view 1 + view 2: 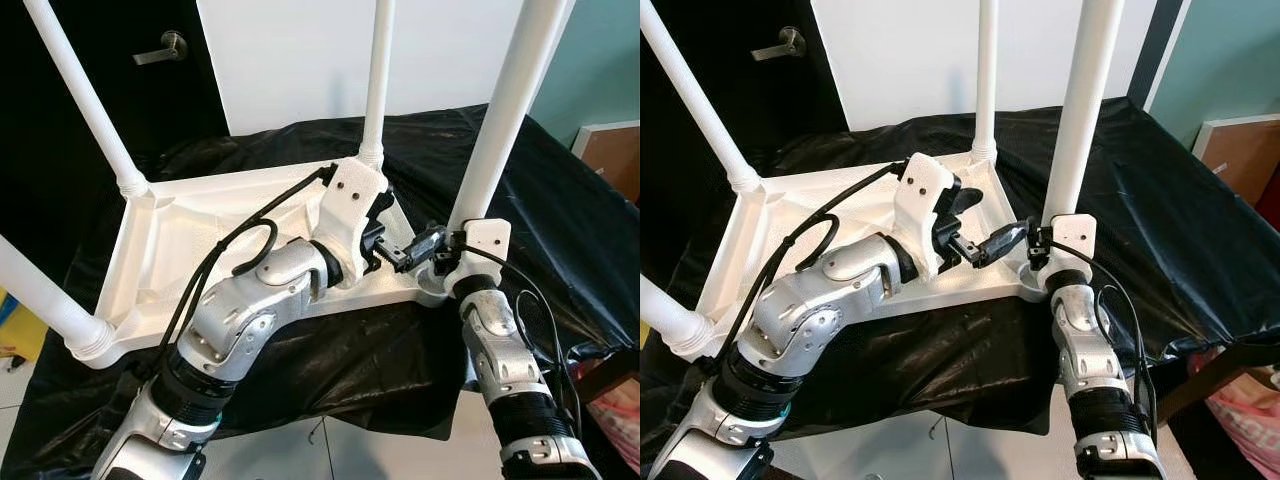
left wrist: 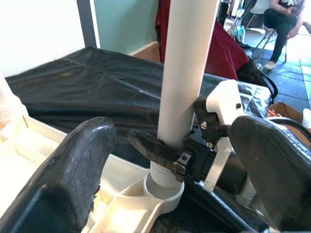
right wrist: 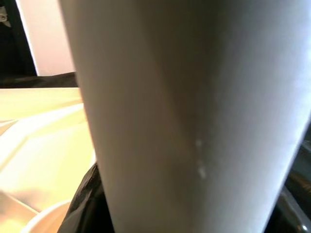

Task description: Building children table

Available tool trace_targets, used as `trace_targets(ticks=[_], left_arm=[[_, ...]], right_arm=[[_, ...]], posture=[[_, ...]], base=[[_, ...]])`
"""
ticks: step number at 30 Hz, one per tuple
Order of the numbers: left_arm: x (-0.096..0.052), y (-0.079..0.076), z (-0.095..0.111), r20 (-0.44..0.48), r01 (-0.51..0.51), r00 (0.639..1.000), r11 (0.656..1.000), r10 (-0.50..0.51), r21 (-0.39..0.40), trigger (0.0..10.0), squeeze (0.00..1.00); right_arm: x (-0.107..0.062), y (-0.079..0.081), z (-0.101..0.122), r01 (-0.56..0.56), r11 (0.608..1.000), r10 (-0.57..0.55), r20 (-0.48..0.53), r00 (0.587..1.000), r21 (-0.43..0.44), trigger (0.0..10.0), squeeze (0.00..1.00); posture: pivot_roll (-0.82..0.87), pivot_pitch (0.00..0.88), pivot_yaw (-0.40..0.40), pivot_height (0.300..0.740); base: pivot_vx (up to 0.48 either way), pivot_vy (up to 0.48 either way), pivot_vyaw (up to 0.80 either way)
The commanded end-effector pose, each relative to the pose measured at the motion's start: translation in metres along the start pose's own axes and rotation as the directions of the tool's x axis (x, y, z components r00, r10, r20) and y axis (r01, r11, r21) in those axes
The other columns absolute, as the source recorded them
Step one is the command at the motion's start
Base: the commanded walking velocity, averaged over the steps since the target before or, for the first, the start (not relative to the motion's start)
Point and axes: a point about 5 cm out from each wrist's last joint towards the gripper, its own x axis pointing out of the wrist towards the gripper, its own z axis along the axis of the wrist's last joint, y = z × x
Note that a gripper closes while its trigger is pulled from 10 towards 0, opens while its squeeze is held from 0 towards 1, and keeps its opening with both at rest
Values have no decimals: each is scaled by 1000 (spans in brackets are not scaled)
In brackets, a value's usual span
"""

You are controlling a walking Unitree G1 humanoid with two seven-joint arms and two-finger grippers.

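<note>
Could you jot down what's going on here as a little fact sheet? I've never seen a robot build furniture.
Table: white tabletop upside down on a black sheet
Legs: four in the corner sockets, pointing up
Right gripper: jaws shut on the near right leg, close to its socket
Left gripper: jaws open, beside that leg
Background: a seated person
</note>
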Motion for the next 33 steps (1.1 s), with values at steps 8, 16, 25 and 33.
trace_targets(ticks=[8,16,25,33], left_arm=[[-2,-14,-1,-18,200,980,980,-200,0,10000,0],[-4,-13,-1,-22,195,981,981,-195,2,10000,0],[-4,-13,-1,-25,201,979,980,-201,2,10000,0],[-4,-14,-5,-40,205,978,979,-205,-5,10000,0]], right_arm=[[2,15,-16,-77,995,80,-47,996,60,10000,0],[-3,18,-29,-97,993,103,-88,991,65,10000,0],[-5,6,-32,-46,996,53,-93,994,75,10000,0],[-9,1,-37,-18,991,33,-111,993,130,10000,0]], posture=[[-102,40,51,740],[-104,41,53,740],[-107,41,54,740],[-112,44,56,740]], base=[[0,0,0],[0,0,0],[0,0,0],[0,0,0]])
